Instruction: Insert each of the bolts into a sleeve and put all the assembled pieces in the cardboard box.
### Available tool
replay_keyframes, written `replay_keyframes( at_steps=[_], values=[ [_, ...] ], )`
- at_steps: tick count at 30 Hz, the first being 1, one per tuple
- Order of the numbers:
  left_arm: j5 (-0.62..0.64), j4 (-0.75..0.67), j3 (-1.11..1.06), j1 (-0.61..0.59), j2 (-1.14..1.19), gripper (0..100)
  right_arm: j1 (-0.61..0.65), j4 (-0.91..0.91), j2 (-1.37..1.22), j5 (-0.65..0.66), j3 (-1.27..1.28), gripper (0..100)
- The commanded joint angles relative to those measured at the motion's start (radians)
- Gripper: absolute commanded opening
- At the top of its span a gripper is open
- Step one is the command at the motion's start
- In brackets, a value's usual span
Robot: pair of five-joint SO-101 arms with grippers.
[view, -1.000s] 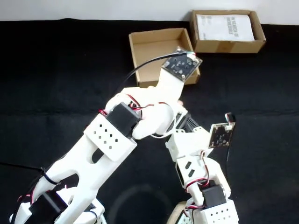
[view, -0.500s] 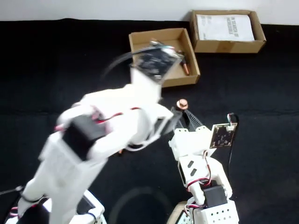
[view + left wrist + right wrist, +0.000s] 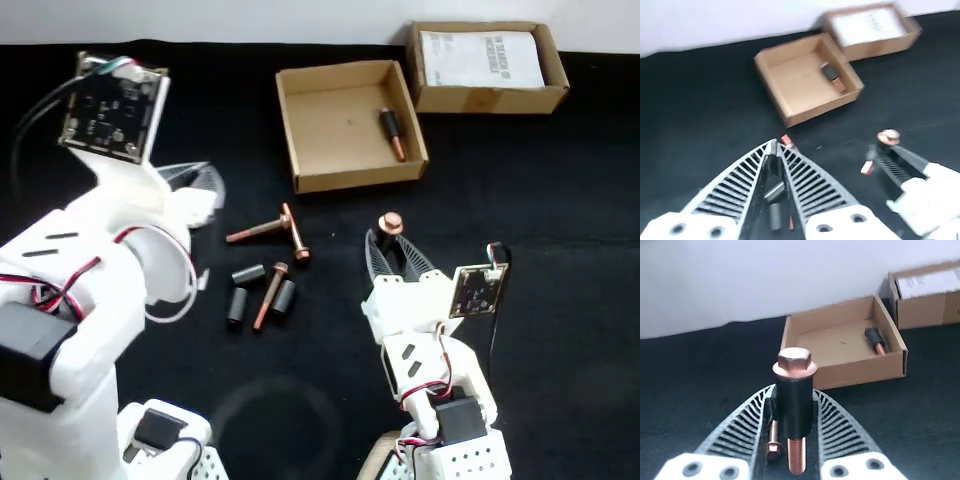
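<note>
Right pincer [image 3: 794, 390] is clenched on one assembled piece [image 3: 795, 410], a copper-coloured bolt standing upright through a black sleeve, head up. Seen from above, it [image 3: 388, 243] sits near the middle of the black tabletop [image 3: 560, 270], somewhat toward the right edge. Left pincer [image 3: 773, 145] has its tips brought together with nothing between them, and hangs toward the tabletop's left edge [image 3: 195, 180]. Between the two pincers lie three loose bolts: two [image 3: 258, 230] [image 3: 293, 232] meet in a V, and the third [image 3: 270, 295] lies nearer the front edge. Three loose sleeves lie there too: one [image 3: 248, 273] just left of the third bolt's head, one [image 3: 236, 303] to its left and one [image 3: 285, 297] just beside it on the right. There are two boxes near the far edge. The open cardboard box [image 3: 360, 176] holds a second assembled piece [image 3: 392, 133], lying by its right wall. A second box [image 3: 490, 100] toward the far right corner carries a printed sheet [image 3: 482, 58], whose writing is too small to read.
</note>
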State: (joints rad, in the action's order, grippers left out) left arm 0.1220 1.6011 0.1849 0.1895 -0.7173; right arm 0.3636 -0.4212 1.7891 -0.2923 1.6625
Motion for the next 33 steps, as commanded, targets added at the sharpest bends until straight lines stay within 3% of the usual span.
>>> replay_keyframes(
  at_steps=[1,6,15,33],
  values=[
    [-0.003,-0.005,-0.125,-0.108,-0.048,1,-0.007,-0.093,0.008,0.009,-0.101,0.8],
    [-0.003,-0.074,-0.366,-0.229,-0.085,1,-0.005,-0.257,-0.077,0.009,-0.288,0.8],
    [-0.003,-0.396,-0.858,-0.418,-0.236,1,-0.001,-0.274,-0.490,0.009,-0.668,0.8],
    [-0.003,-0.942,-1.541,-0.441,-0.641,1,-0.005,-0.274,-1.380,0.012,-1.385,0.8]
  ],
)
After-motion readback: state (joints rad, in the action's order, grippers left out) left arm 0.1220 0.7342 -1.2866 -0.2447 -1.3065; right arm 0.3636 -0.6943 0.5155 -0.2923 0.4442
